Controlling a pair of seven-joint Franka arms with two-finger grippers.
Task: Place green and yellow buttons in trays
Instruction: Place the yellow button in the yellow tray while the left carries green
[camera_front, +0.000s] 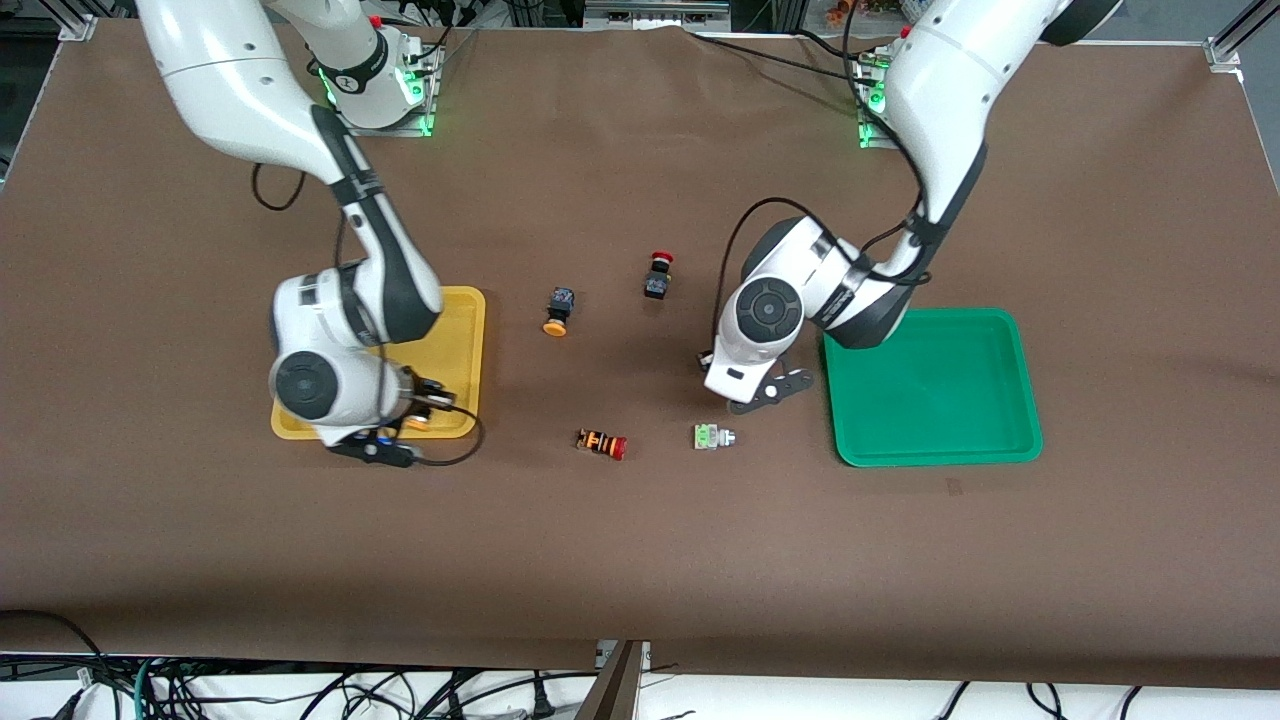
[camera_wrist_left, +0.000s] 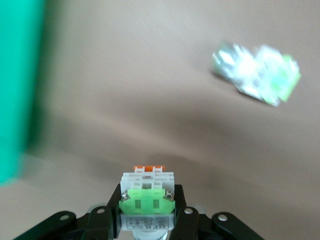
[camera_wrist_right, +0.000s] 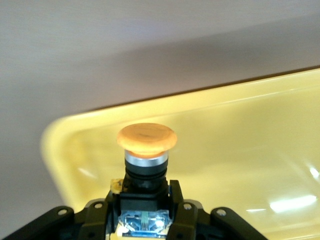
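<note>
Over the yellow shallow plastic tray at the frame's middle left, the right gripper hovers with its jaws clamped on a black-bodied push-button switch with a round orange-yellow cap. The right wrist view shows that switch upright between the fingers, the tray's floor and rounded rim below it, so I judge it is about to be set down but is not yet released.

Middle right of the frame, the left gripper hangs over the brown cloth just beside the green shallow plastic tray. Its jaws are clamped on a pale grey-white switch with a bright green face, seen in the left wrist view with the green tray's edge at that picture's side. It has not reached the tray.

Two task pieces lie loose on the brown table cover: a second black switch with an orange-yellow cap at centre, and a second pale switch with a green face lower centre, near the left gripper.

Both trays show no button lying in them, as far as I can see. So nothing is placed yet: two are in hand, two remain.

A black switch with a red cap and an orange-and-black striped switch with a red cap should stay where they are.
</note>
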